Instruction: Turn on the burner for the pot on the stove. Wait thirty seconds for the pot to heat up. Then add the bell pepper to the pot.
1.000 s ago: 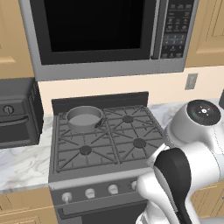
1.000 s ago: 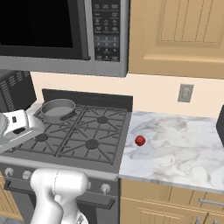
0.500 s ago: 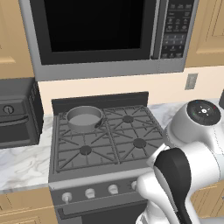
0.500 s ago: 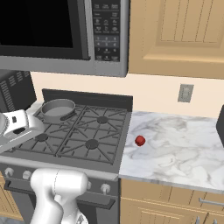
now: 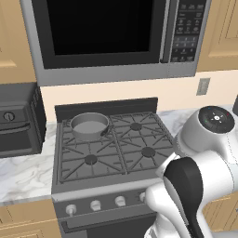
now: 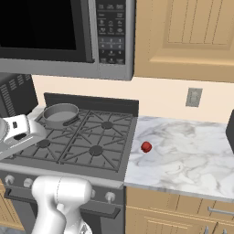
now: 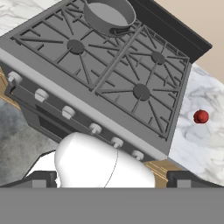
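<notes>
On the stove (image 5: 111, 153), nothing has moved — pot (image 5: 89, 126) (rear-left burner) unchanged.

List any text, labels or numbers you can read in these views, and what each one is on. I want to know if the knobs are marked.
No text can be read anywhere.
microwave keypad: rows of button marks, too small and blurred to read.
stove front knobs: plain pale rounds, no visible markings.
toaster oven dial: no legible label.
pot and bell pepper: no writing.
</notes>
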You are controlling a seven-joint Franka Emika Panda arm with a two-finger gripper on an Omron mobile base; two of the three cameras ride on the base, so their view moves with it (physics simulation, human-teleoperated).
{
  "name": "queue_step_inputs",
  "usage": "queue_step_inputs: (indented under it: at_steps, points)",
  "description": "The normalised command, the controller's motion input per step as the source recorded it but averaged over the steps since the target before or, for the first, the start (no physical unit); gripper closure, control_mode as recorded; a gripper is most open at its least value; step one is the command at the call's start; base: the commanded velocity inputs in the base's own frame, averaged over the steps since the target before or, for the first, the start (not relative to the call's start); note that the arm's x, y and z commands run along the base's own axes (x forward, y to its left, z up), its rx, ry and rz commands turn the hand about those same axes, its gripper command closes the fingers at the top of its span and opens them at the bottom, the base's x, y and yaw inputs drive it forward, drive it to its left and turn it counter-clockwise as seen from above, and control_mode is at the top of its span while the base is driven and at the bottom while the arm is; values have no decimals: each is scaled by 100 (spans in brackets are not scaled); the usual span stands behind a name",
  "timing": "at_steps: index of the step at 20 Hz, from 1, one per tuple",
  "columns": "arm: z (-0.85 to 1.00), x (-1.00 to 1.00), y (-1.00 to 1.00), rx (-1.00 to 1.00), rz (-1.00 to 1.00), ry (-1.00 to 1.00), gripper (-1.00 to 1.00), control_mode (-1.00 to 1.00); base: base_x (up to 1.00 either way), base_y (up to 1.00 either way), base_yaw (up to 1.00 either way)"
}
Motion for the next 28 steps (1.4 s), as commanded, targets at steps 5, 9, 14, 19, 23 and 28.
queue_step_inputs:
  at_steps: [5, 9, 14, 19, 23, 28]
  points:
    - [0, 0, 0, 0, 0, 0, -100, -100, 0, 0, 0]
    - [0, 0, 0, 0, 0, 0, -100, -100, 0, 0, 0]
    - [0, 0, 0, 0, 0, 0, -100, -100, 0, 0, 0]
    - [0, 0, 0, 0, 0, 0, -100, -100, 0, 0, 0]
    - [0, 0, 0, 0, 0, 0, -100, -100, 0, 0, 0]
    - [0, 0, 0, 0, 0, 0, -100, -100, 0, 0, 0]
